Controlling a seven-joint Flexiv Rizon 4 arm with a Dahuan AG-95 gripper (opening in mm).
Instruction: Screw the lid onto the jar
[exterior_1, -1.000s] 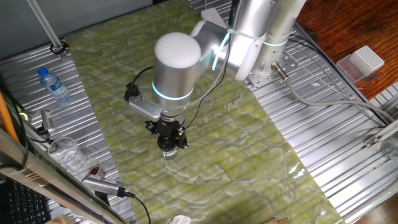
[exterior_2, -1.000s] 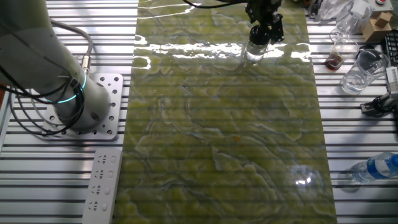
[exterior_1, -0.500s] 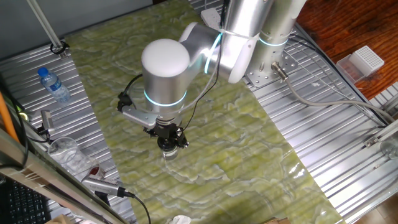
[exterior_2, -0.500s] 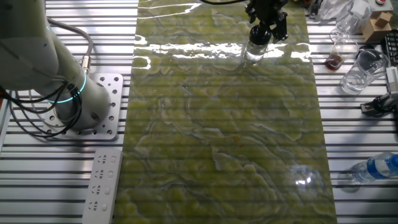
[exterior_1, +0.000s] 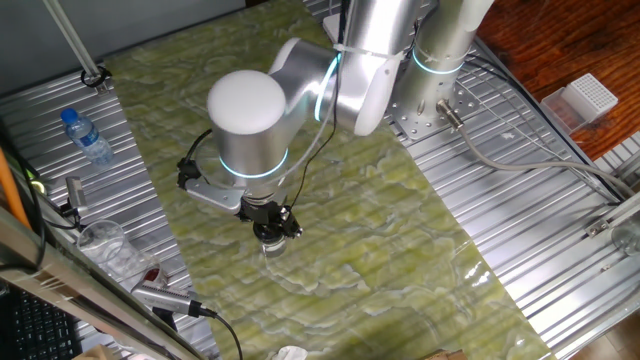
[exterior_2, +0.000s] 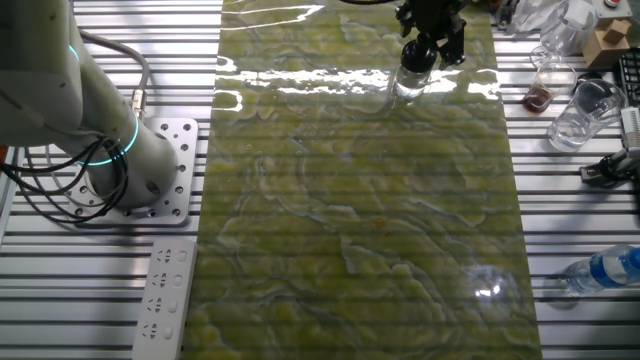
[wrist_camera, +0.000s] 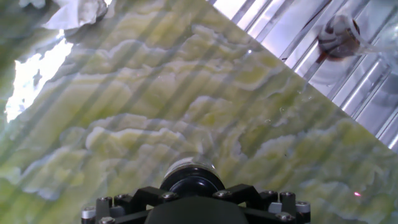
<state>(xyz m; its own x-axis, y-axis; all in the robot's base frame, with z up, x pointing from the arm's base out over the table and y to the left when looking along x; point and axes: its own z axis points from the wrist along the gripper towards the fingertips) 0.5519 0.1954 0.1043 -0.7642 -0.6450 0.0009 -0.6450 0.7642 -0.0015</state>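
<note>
The small clear glass jar (exterior_1: 272, 243) stands upright on the green marbled mat; it also shows in the other fixed view (exterior_2: 409, 82). The black lid (wrist_camera: 192, 178) sits on top of the jar, seen glossy and round in the hand view. My gripper (exterior_1: 273, 224) points straight down over the jar, and its black fingers are closed around the lid. In the other fixed view the gripper (exterior_2: 425, 45) is at the far edge of the mat. The lid shows below the fingers in both fixed views.
A blue-capped water bottle (exterior_1: 86, 137) stands on the metal slats at the left. A clear plastic cup (exterior_2: 583, 112) and a small glass with brown residue (wrist_camera: 339, 36) stand beside the mat. A power strip (exterior_2: 164, 297) lies near the arm's base (exterior_2: 140, 170).
The arm's wrist has turned over the jar, and the big joint has swung left in one fixed view. The gripper has rotated while staying on the lid. The jar has not moved.
</note>
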